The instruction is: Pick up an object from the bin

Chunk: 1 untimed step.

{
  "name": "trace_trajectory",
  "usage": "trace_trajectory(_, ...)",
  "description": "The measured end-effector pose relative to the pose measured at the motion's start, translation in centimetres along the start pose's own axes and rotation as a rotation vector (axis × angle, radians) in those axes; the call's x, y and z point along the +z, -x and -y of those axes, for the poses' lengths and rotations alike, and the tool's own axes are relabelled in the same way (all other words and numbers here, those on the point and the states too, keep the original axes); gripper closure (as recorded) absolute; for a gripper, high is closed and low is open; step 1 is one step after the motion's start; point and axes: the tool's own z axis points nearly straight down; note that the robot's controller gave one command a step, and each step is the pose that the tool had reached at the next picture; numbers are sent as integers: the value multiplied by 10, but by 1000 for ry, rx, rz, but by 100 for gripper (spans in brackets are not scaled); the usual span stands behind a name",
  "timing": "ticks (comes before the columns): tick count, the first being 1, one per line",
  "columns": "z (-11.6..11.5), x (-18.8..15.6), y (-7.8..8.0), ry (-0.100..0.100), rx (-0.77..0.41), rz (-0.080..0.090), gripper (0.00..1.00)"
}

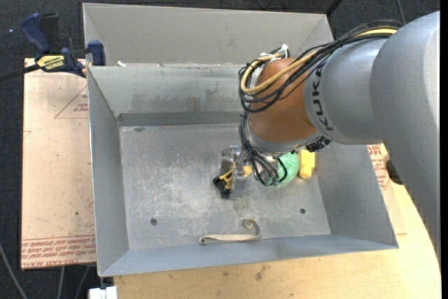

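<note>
The gripper sits low in the bin near a green lump; its width I cannot tell.

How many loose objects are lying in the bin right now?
3 clearly: a green lump and a yellow block side by side right of centre, under the arm; a thin curled strip by the front wall. The arm may hide more.

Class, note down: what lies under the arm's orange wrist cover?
A green thing and a yellow block beside it peek out on the bin floor; cover and cables hide the rest of both.
</note>
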Motion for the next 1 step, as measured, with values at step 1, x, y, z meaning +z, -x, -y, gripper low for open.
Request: trace_trajectory(1, 0, 0, 0, 0, 0, 0, 100)
